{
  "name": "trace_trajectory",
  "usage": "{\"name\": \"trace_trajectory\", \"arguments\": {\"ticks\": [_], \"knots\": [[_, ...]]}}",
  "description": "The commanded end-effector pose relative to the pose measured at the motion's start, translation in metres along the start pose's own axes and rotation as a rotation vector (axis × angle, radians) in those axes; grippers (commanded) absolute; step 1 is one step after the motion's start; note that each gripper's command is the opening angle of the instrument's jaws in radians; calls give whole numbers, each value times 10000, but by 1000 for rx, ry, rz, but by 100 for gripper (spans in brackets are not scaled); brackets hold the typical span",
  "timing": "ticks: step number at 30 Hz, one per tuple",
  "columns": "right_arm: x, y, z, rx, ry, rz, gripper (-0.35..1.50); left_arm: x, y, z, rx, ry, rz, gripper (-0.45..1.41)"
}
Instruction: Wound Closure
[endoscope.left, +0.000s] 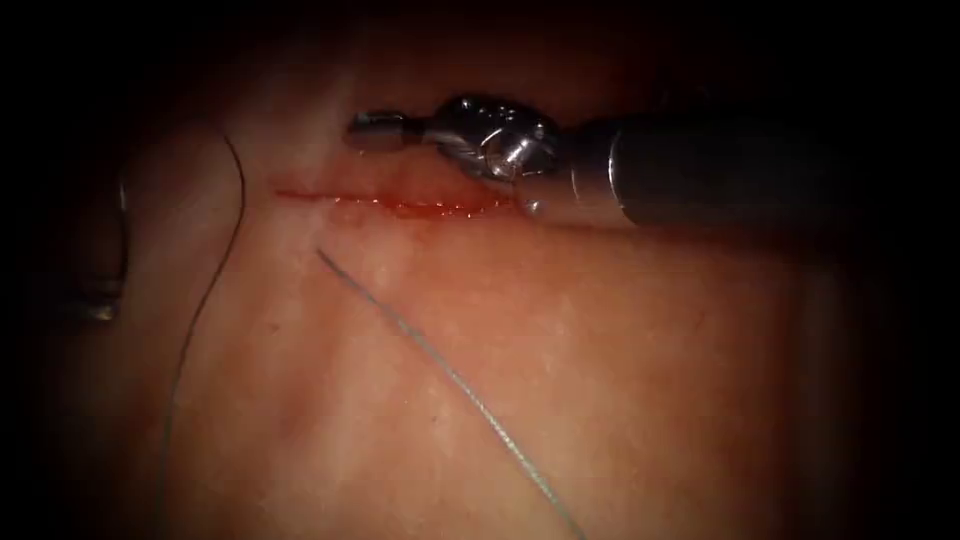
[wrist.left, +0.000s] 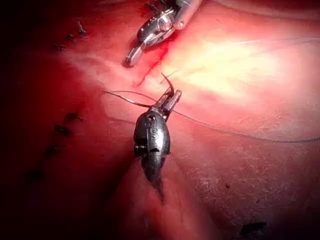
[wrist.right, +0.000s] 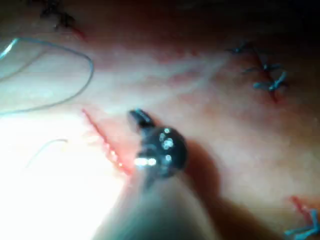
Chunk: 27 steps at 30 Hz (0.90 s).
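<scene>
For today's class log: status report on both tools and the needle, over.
Left tool shut on needle, clear of tissue. Right tool shut, empty, beside the cut. Thread lies loose across tissue.

endoscope overhead, wrist views close, cut shared

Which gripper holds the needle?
The left gripper, shut on the needle, which is not in the tissue; the right gripper, by the cut, is shut and empty.

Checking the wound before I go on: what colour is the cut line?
Red: the cut is a thin red line in the tissue, clearest in the endoscope view.
</scene>
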Motion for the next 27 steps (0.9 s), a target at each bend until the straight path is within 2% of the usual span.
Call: {"name": "trace_trajectory", "arguments": {"ticks": [1, 21, 27], "knots": [[14, 3, 7, -1, 10, -13, -35, -5, -4, 5, 0, 1, 2, -45], [62, 2, -7, -36, 87, -45, -35, -6, -4, 4, -1, 1, 2, -45], [68, 2, -8, -37, 91, -51, -35, -6, -4, 4, -1, 1, 2, -45]]}}
